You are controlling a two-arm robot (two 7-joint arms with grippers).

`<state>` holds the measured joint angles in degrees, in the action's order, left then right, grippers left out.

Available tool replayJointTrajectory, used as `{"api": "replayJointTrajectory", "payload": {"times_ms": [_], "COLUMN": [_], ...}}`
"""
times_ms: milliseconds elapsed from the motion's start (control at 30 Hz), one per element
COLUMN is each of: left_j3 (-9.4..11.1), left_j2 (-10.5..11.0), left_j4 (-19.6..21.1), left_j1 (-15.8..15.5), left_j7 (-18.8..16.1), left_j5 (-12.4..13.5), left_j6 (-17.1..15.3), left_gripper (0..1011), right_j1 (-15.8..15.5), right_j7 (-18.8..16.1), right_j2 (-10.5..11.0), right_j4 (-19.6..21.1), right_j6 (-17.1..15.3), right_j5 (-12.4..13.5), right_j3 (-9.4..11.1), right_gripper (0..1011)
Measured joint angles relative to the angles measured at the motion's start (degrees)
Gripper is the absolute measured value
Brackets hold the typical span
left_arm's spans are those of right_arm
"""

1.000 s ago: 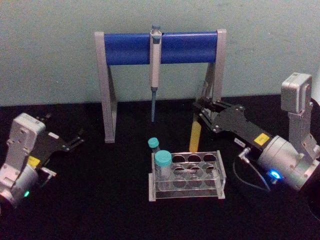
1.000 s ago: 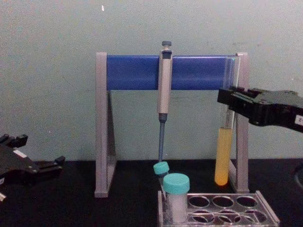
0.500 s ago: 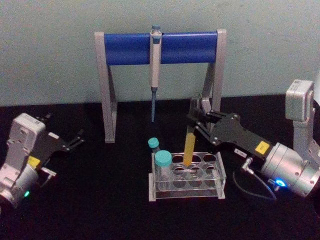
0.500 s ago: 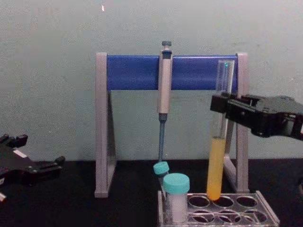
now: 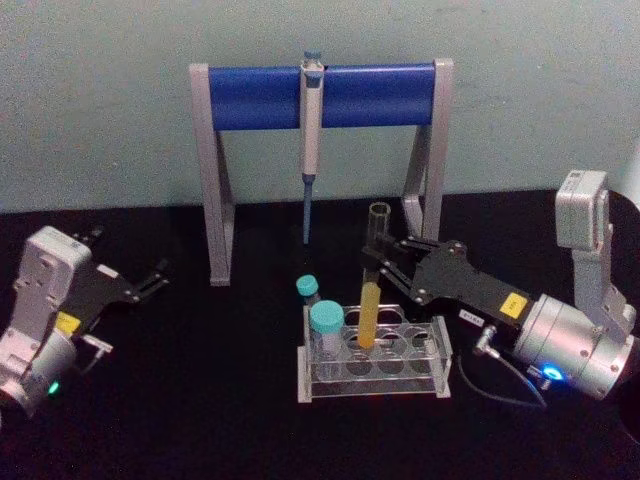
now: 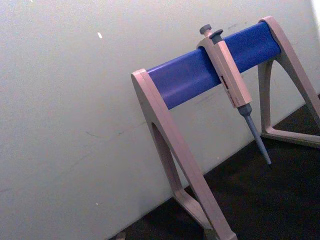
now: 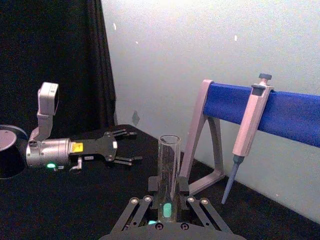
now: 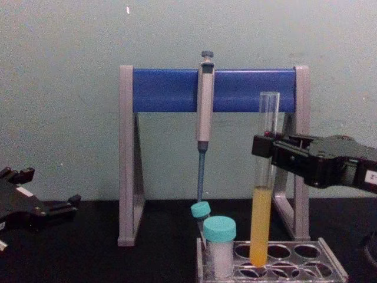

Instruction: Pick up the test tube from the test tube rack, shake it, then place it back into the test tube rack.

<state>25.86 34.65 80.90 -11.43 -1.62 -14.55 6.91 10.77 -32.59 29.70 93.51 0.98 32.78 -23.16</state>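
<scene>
Although holding the rounded bottom of the test tube (image 5: 369, 310) just above the test tube rack (image 5: 372, 390), nearest the robot and straight below, has not let go: right pincer (image 5: 375, 262) clenched on the bare upper glass, pressed from both sides, well above the yellow liquid. Judged a hold chosen to keep the open mouth up against spilling and to leave the lower length free for entering a hole. Holds the tube upright, or very nearly, just over the holes beside two teal-capped vials (image 5: 326, 320) standing below and to the pincer's left; cannot tell which row. Reads as the closing step, returning the tube; probably not yet seated, with all of the glass standing tall over the rack. Calls next for a slow, straight descent before opening, for fear of clipping the hole's rim or nudging the neighbouring vial. Far off to the pincer's left, parked low over the black table (image 5: 200, 420): left pincer (image 5: 150, 283), fingers spread and holding nothing, likely kept aside to leave a one-arm job unobstructed. Behind the pincer, against the pale wall, leaves untouched the grey-legged stand (image 5: 250, 97) with blue crossbar and the pipette (image 5: 311, 120) hung from it, well apart from the tube's path.
</scene>
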Motion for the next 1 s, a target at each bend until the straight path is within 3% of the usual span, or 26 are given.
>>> {"api": "replayJointTrajectory", "payload": {"times_ms": [1000], "left_j3": [0.00], "left_j2": [0.00], "left_j4": [0.00], "left_j1": [0.00], "left_j7": [0.00], "left_j5": [0.00], "left_j6": [0.00], "left_gripper": [1002], "right_j1": [1.34], "right_j7": [1.57], "right_j2": [-1.15], "right_j4": [-3.77], "right_j6": [-0.66], "right_j5": [-0.29], "right_j3": [-2.50], "right_gripper": [229]}}
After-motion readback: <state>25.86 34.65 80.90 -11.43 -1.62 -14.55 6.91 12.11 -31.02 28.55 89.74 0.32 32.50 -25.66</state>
